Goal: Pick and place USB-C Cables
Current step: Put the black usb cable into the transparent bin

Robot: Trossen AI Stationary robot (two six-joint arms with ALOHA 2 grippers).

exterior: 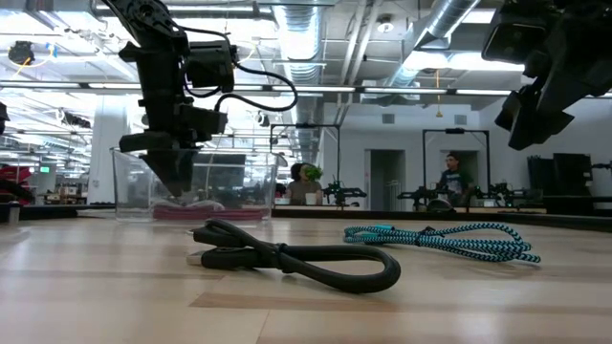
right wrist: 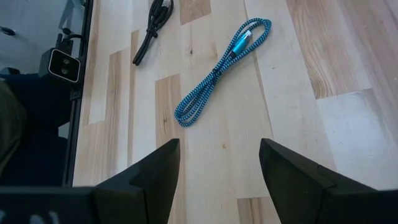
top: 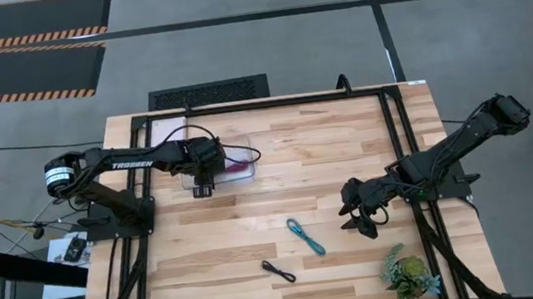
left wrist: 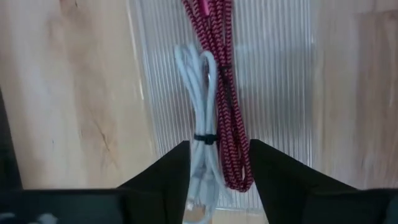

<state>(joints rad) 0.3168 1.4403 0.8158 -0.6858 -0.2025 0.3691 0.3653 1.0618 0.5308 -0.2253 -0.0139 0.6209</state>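
A clear ribbed tray sits at the table's far left. In it lie the white cable and the maroon cable, side by side. My left gripper reaches down into the tray, open, one finger on either side of both cables. The teal cable and the black cable lie flat on the wood near the middle. My right gripper hovers open above the table, right of the teal cable. My left gripper comes from above, pointing down, with its fingers flanking the near ends of the white and maroon cables, which lie along the tray floor. Whether either finger touches a cable, I cannot tell.
A small green potted plant stands near the table's near right corner. A black metal frame runs along the table's edges. Bare wood lies between the tray and the two loose cables. The black cable lies nearest the near edge.
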